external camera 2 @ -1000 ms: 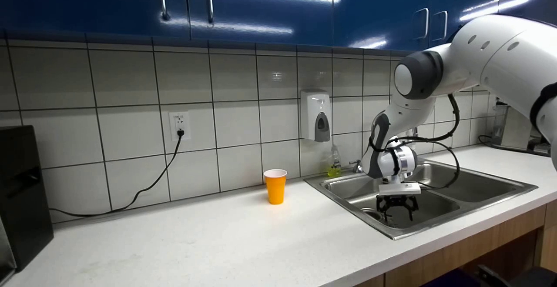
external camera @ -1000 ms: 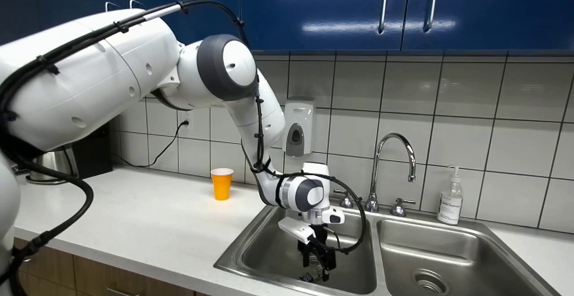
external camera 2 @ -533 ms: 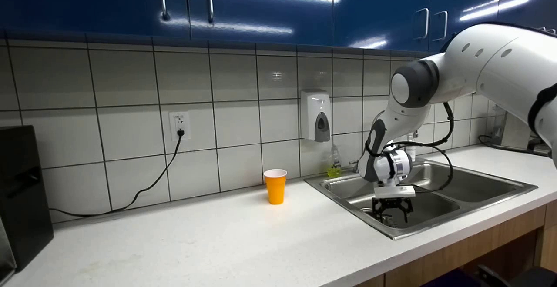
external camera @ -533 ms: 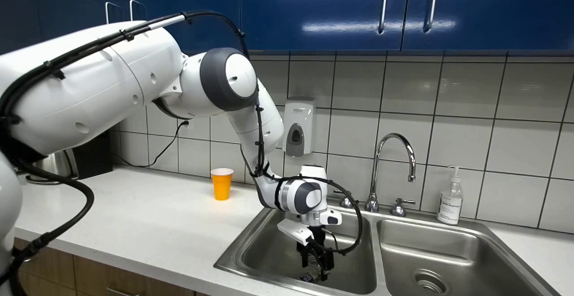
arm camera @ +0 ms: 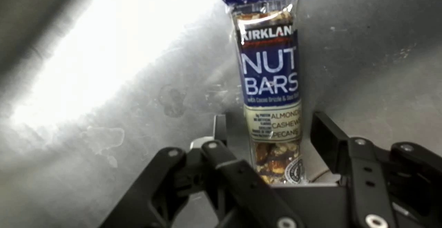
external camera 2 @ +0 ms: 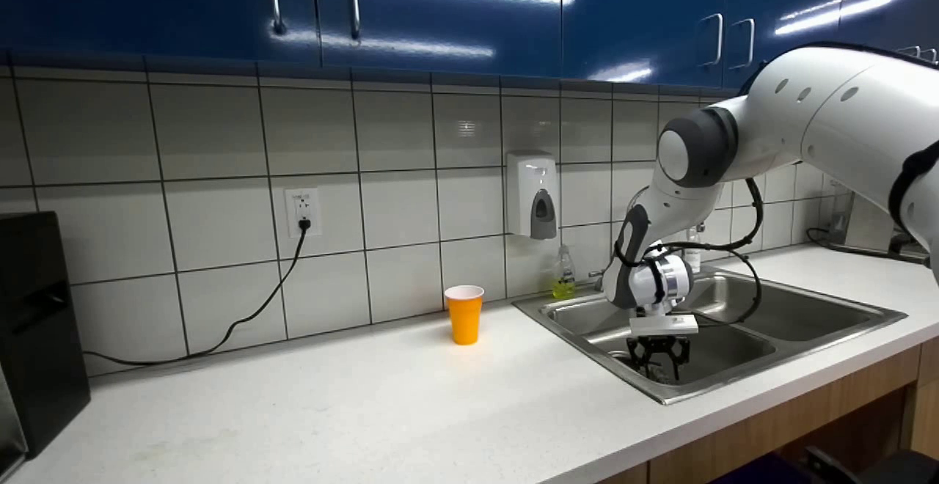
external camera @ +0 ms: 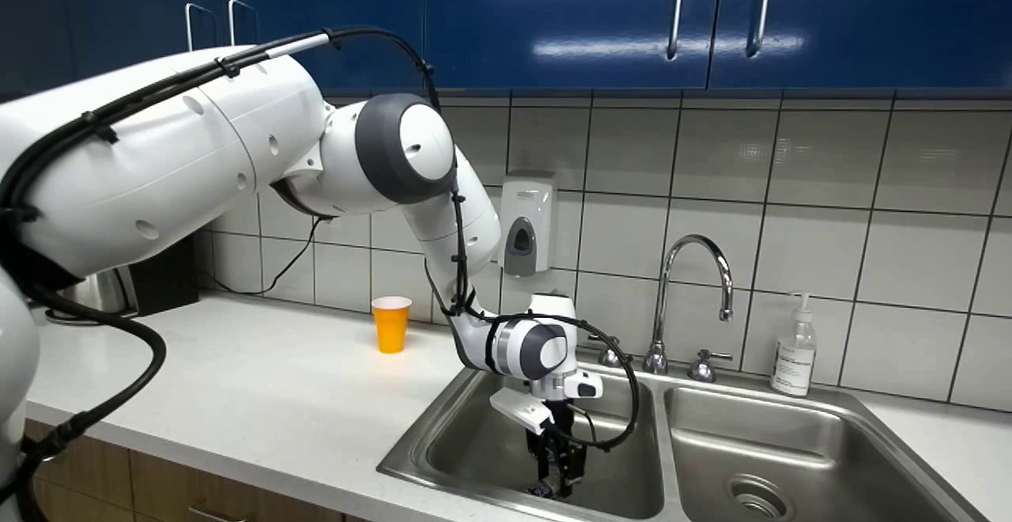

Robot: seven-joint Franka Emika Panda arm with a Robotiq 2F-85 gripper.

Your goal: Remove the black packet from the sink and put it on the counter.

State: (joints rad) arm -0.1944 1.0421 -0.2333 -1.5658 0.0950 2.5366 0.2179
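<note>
The packet [arm camera: 271,76] is a clear and dark blue nut-bar wrapper, lying lengthwise on the metal floor of the sink [external camera: 407,455]. My gripper [arm camera: 269,127] is open, with one finger on each side of the packet's lower part; a gap shows between each finger pad and the wrapper. In an exterior view the gripper [external camera: 558,481] reaches down into the basin nearer the cup, and an end of the packet [external camera: 542,490] shows by the fingertips. In an exterior view the gripper [external camera 2: 660,376] mostly hides it. The white counter [external camera 2: 352,411] extends beside the sink.
An orange cup [external camera: 391,324] stands on the counter by the tiled wall. Behind the basins rise the chrome faucet [external camera: 662,300] and its handles. A pump bottle [external camera: 794,352] sits on the back rim. A metal divider [external camera: 664,451] separates the basins.
The arm has come down, and the gripper has sunk slightly deeper in the basin. Its fingers have drawn closer together around the packet, which lies where it was.
</note>
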